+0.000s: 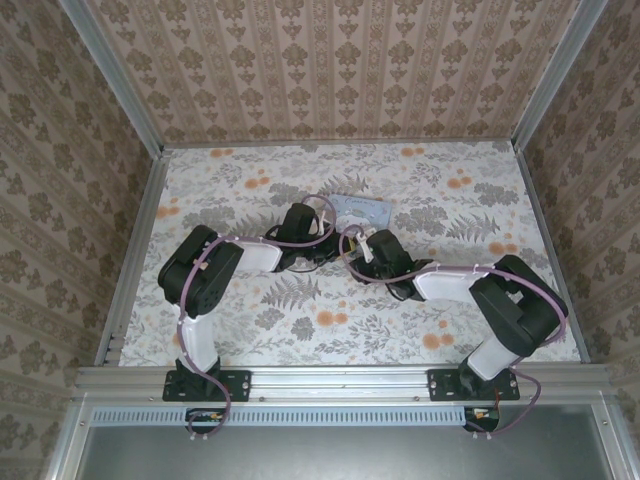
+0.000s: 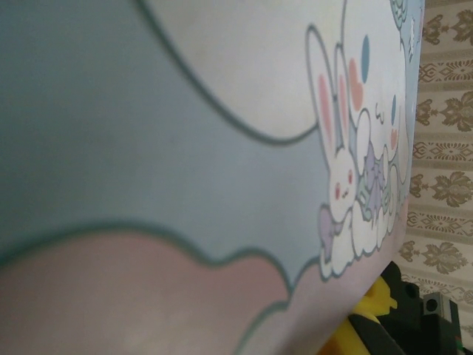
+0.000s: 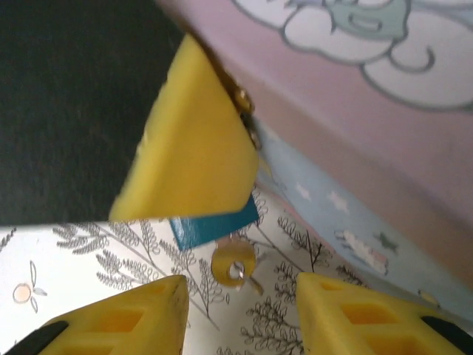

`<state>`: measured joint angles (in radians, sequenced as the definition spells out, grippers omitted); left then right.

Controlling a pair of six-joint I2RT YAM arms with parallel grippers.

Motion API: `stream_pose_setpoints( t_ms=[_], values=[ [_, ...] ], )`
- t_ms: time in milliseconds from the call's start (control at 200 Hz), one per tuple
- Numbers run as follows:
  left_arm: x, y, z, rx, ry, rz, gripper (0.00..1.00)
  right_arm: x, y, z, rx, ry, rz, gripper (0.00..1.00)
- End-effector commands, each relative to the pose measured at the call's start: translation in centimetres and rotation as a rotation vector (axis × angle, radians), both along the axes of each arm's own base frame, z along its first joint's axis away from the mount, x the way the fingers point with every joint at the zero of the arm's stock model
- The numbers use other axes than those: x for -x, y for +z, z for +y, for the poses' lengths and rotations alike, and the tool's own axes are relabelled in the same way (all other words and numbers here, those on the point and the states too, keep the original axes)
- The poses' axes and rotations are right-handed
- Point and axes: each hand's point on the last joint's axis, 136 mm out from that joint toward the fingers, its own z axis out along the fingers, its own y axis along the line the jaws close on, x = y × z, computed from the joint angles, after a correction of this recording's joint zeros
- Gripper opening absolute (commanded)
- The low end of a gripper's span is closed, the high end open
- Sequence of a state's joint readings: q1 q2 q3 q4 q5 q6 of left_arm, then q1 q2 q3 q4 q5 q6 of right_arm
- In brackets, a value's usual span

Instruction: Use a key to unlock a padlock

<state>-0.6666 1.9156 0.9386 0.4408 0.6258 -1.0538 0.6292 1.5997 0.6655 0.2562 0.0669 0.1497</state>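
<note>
While the right claw hangs released just behind the gold key, the teal padlock peeks from under a finger of the left claw beside the tin; that claw's grip is unclear.

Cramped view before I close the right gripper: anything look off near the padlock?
Yes: the key sits just under the padlock, gripped by nothing, with the right gripper open around it. Whether it is in the lock is unclear.
</note>
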Motion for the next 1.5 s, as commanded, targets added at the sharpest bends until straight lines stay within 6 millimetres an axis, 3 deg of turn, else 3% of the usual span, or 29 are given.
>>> stream_pose_setpoints(
  t_ms=[0, 190, 395, 480, 635, 710, 770, 870, 990, 1185, 1495],
  values=[
    [0.4, 2.5, -0.9, 0.053, -0.035, -0.007, 0.00, -1.5, 0.6, 0.5, 0.023, -0.012, -0.042, 0.42],
    [0.7, 2.3, -1.0, 0.052, -0.039, 0.000, 0.00, -2.5, 0.5, 1.0, 0.027, -0.021, -0.046, 0.29],
    [0.9, 2.2, -0.9, 0.053, -0.037, 0.001, 0.00, -2.8, 1.1, 1.6, -0.033, -0.012, -0.026, 0.03],
    [0.9, 1.9, -0.7, 0.050, -0.035, 0.003, 0.00, -2.7, 1.8, 1.8, -0.143, 0.001, 0.013, 0.00],
    [0.6, 1.5, -0.3, 0.043, -0.022, -0.001, 0.00, -2.1, 4.4, 2.5, -0.536, 0.108, 0.136, 0.00],
    [0.5, 1.4, -0.3, 0.042, -0.020, -0.003, 0.00, -1.9, 4.8, 2.8, -0.616, 0.136, 0.185, 0.00],
    [0.5, 1.5, -0.3, 0.043, -0.020, -0.006, 0.00, -1.8, 4.6, 2.8, -0.633, 0.136, 0.206, 0.10],
    [0.5, 1.3, -0.2, 0.038, -0.021, -0.005, 0.00, -1.6, 4.1, 2.3, -0.631, 0.108, 0.216, 0.36],
    [0.5, 1.2, -0.2, 0.036, -0.021, -0.009, 0.00, -1.7, 3.5, 0.9, -0.633, 0.047, 0.217, 0.52],
    [0.7, 0.5, 0.0, 0.022, -0.027, -0.007, 0.00, -2.3, 2.9, -1.2, -0.655, -0.062, 0.206, 0.59],
    [1.6, -0.7, 0.3, -0.012, -0.056, -0.001, 0.00, -4.4, 3.1, -1.5, -0.732, -0.140, 0.200, 0.59]
  ],
)
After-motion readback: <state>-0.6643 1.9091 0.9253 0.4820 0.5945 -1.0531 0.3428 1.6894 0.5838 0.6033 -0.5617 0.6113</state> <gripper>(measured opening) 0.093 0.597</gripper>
